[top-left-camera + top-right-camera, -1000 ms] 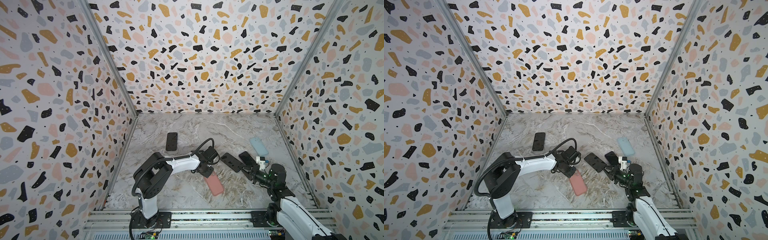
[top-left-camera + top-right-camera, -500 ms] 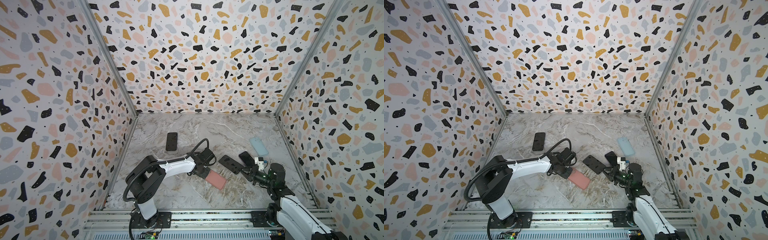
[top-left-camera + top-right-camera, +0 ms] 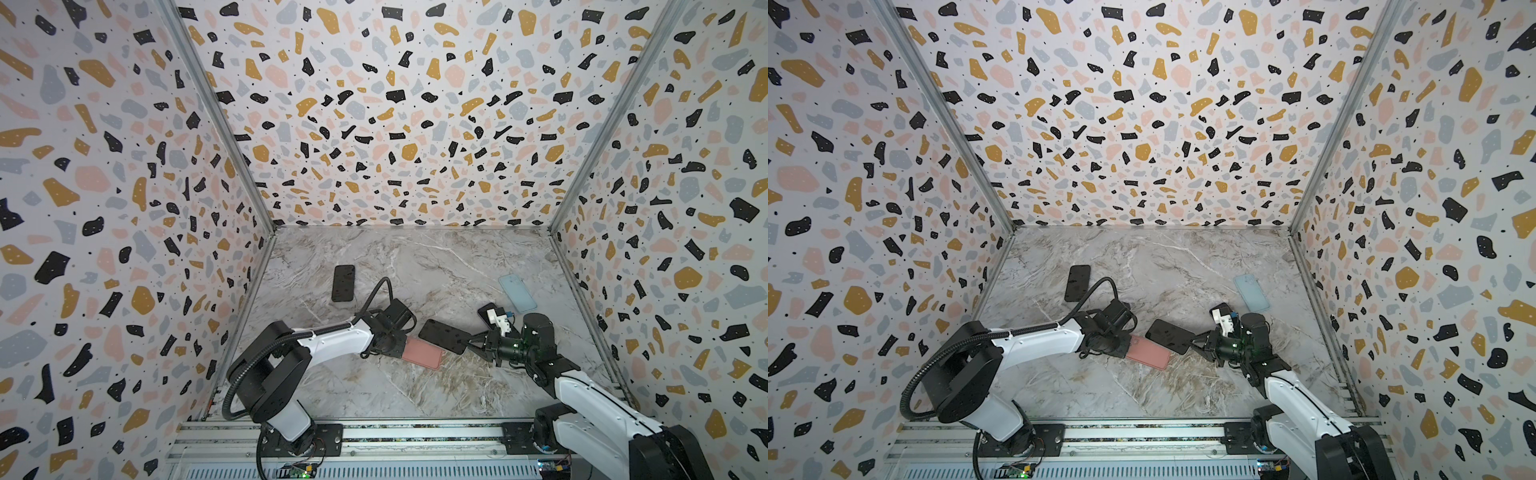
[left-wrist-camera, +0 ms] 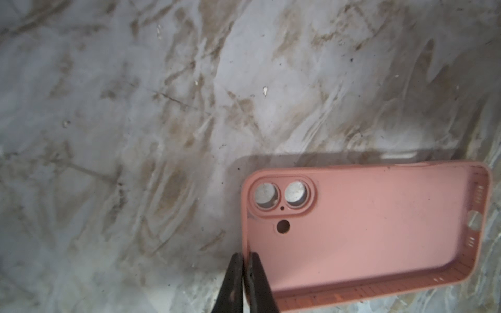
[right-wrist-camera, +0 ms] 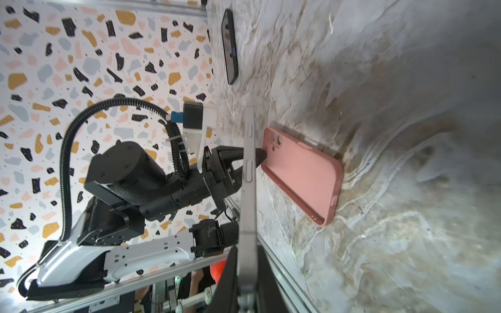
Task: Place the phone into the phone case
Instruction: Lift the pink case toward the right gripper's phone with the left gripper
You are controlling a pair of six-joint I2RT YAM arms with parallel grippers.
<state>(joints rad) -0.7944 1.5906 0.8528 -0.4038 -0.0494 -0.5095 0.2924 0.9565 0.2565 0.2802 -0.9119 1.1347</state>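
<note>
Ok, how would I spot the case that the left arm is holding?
Start at the marble table, front middle. There the left claw pinches the rim of the pink case, open side up. It is the only pink thing: the phone beside it is black, and the other case, farther back on the right, is pale blue.

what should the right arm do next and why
Probably shift the right pincer so its phone lines up over the pink case: the case lies open side up, left pincer shut on its rim, the phone not yet over it.
</note>
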